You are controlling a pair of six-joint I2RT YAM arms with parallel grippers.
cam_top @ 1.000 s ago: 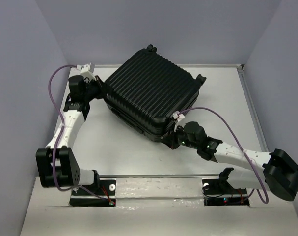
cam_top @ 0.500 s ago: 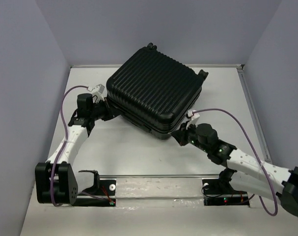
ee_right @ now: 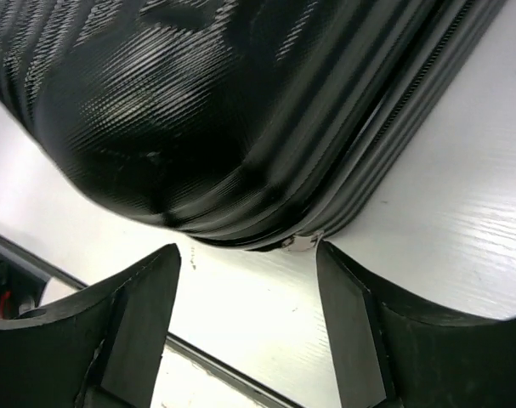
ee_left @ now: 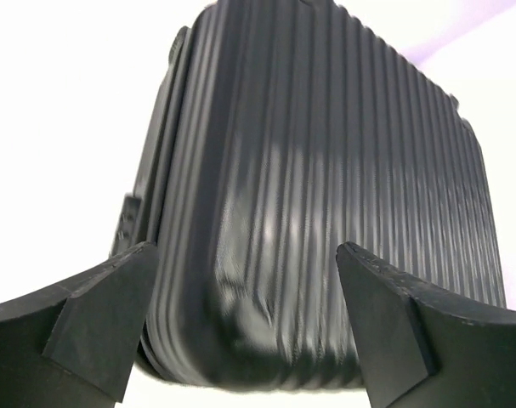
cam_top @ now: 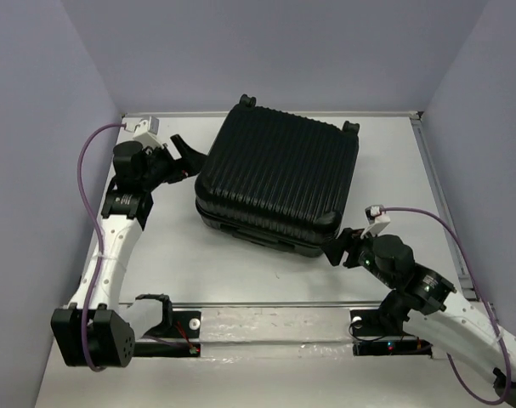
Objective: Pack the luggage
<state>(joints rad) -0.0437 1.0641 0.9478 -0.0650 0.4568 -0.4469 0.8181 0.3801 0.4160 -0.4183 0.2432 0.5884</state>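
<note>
The table (cam_top: 181,255) carries only one big thing. The luggage (cam_top: 279,183) lies flat on it, towards the back and a little right of centre, lid shut and ribbed shell facing up. Its wheels (cam_top: 246,100) point at the rear wall.

The left gripper (cam_top: 188,160) sits just beside the case's left end with its fingers (ee_left: 100,327) spread wide. Nothing is between them, and the shell fills the view ahead. The right gripper (cam_top: 338,252) is at the near right corner, also released. Its jaws are parted on either side of the rounded corner without pinching it. A small metal zipper pull (ee_right: 302,243) shows there, right at the seam between the two halves.

The packing looks close to done, though the pictures do not show whether the zipper runs all the way round. If it does not, the lid could lift as soon as the case is moved.

The hard shell looks slick on the smooth table. A nudge from one arm alone would probably spin or slide it rather than hold it.

The right fingers are close enough to the pull to snag it when they back off, which could drag the zipper open or tug the corner sideways.
</note>
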